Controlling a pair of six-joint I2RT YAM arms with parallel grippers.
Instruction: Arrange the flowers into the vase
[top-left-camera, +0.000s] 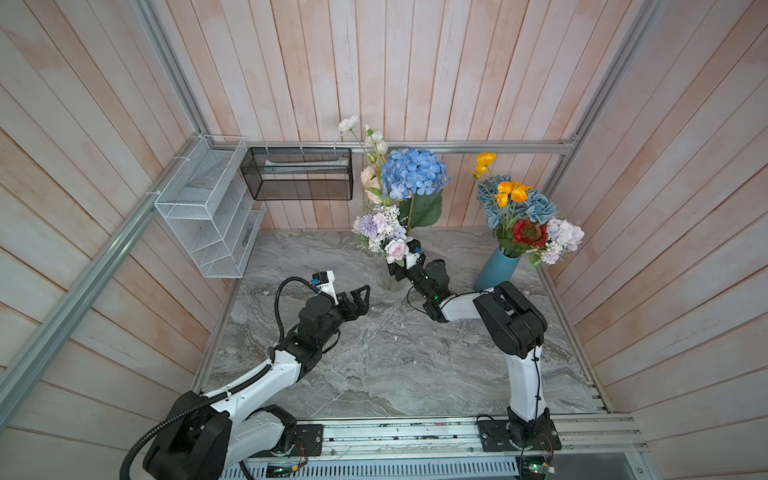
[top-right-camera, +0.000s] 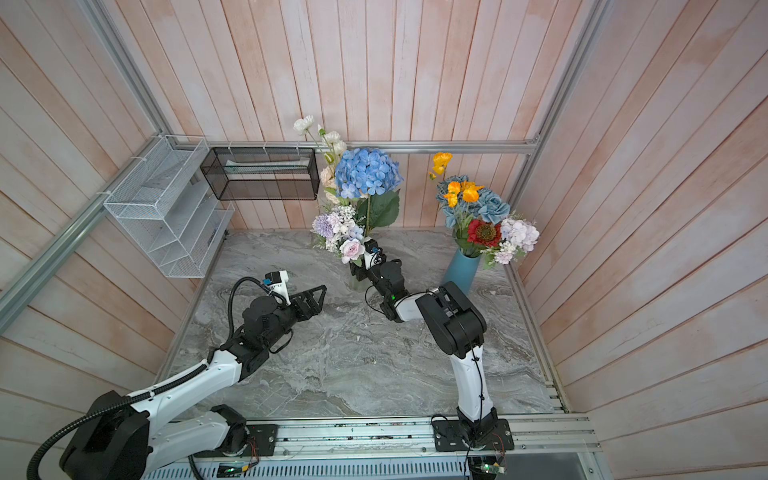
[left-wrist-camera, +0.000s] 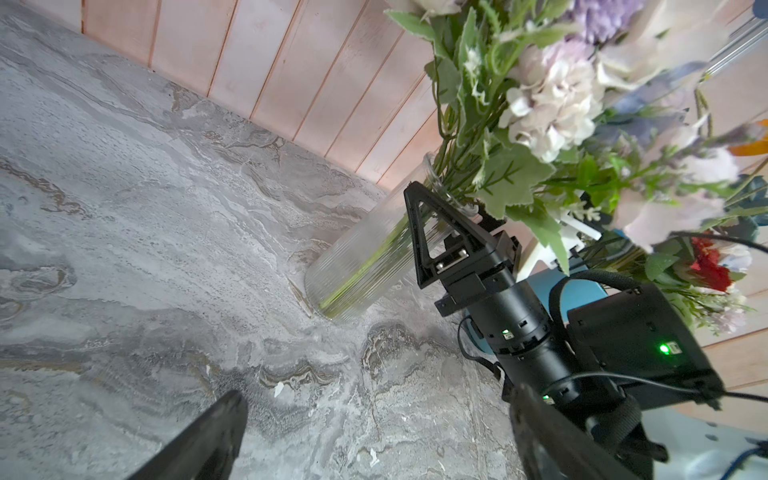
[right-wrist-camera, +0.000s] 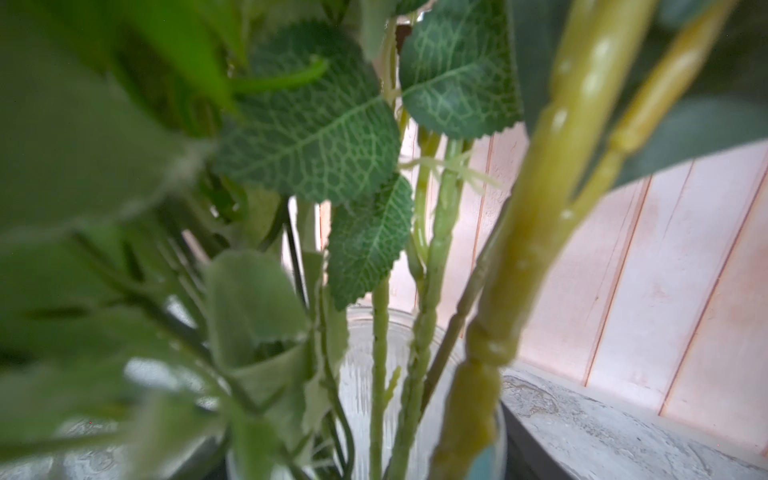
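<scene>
The long green-stemmed flowers (top-left-camera: 413, 172) (a big blue hydrangea head, white and peach blooms above it, lilac and pale pink ones lower down) stand bunched in the clear ribbed glass vase (top-left-camera: 392, 283). It sits upright on the grey marble-patterned tabletop (top-left-camera: 395, 365), near the back wall and about midway across.

The right tool (top-left-camera: 398, 270) is at the vase's mouth, just under the pale pink bloom and beside the stems (right-wrist-camera: 419, 353). The left wrist view shows one of its black triangular fingers (left-wrist-camera: 415, 232) lying against the glass just below the rim. The other finger is partly hidden behind vase and leaves, but this tool is spread, not pinching a stem. Its own wrist camera sees blurred leaves and stems dropping into the glass.

The left tool (top-left-camera: 365, 298) hovers well above the tabletop to the left of the vase, apart from it. Its two fingers are spread wide with nothing between them.

Farther right, near the corner, a matte blue vase (top-left-camera: 496, 268) holds a second bunch (top-left-camera: 528, 216) of orange, red, dusty blue and lilac heads. A white wire rack (top-left-camera: 199, 199) and a black mesh basket (top-left-camera: 297, 172) hang on the plank walls at the back left.
</scene>
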